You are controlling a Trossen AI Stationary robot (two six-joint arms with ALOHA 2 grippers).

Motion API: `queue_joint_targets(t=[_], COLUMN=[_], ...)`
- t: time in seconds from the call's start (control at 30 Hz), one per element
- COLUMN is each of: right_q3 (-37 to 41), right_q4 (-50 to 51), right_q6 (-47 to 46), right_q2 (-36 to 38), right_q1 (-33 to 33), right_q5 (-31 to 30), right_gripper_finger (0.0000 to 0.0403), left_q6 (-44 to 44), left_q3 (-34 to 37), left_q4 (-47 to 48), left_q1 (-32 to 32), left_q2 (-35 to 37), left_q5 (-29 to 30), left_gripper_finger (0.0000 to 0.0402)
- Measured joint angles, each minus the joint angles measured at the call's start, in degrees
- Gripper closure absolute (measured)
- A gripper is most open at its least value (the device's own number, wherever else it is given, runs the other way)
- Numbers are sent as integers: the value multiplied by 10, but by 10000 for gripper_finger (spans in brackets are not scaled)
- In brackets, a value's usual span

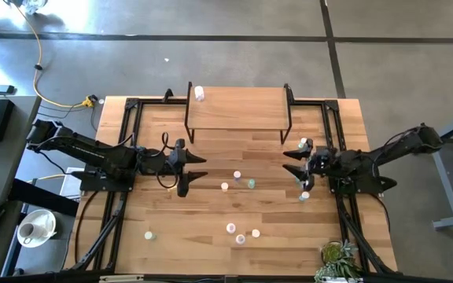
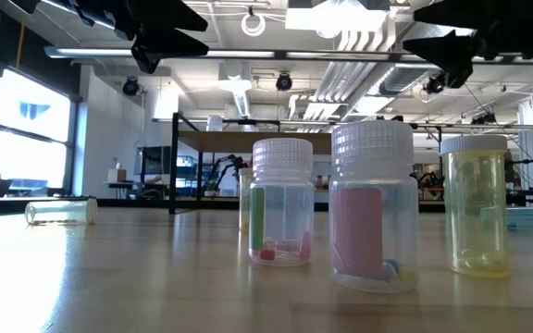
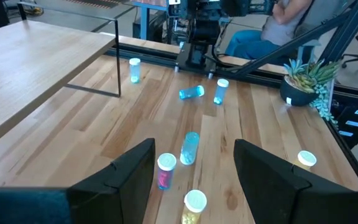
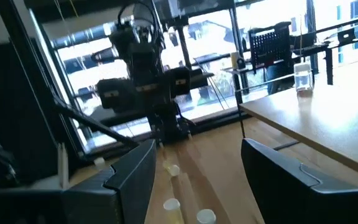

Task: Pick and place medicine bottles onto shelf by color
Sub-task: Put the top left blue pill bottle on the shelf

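The light-wood shelf (image 1: 238, 108) on thin black legs stands at the far middle of the wooden table (image 1: 211, 251), and a single white-capped medicine bottle (image 1: 200, 93) stands upright on its far left corner; the right wrist view shows the same bottle (image 4: 301, 77) alone on the shelf board. The left end effector (image 1: 197, 170) hovers above the table just left of centre, its two dark fingers (image 3: 124, 171) spread apart with nothing between them. The right end effector (image 1: 293, 163) hovers just right of centre, facing the left one, its fingers (image 4: 279, 171) also wide apart and empty. Between the two, loose bottles stand or lie on the table: a pink bottle (image 1: 237, 174), a teal bottle (image 1: 251, 183) and a pale-capped yellowish one (image 1: 225, 186). Nearer the front edge sits a cluster of three, seen close in the low view as a green-labelled bottle (image 2: 281, 203), a pink-labelled bottle (image 2: 373, 205) and a yellow bottle (image 2: 475, 205), all upright with pale ribbed caps. One bottle (image 1: 149, 234) lies on its side alone at the near left. By the right arm, one bottle (image 1: 303, 142) stands beside the shelf's right legs and another (image 1: 304, 196) lies near the arm's base. A small potted plant (image 1: 338, 255) sits at the near right corner.
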State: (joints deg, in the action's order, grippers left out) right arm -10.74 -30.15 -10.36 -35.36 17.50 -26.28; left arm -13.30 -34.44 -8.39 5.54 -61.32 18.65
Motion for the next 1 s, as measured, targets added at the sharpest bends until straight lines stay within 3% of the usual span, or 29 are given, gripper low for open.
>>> queue_joint_targets(t=[0.63,1.0], right_q3=[-222,-305], right_q4=[161,166], right_q6=[55,33], right_q2=[-328,-472], right_q1=[-34,-90], right_q5=[3,90], right_gripper_finger=[176,176], left_q6=[0,0], left_q3=[0,0], left_q4=[8,9], left_q1=[0,0], left_q2=[0,0], left_q5=[0,0], left_gripper_finger=[193,193])
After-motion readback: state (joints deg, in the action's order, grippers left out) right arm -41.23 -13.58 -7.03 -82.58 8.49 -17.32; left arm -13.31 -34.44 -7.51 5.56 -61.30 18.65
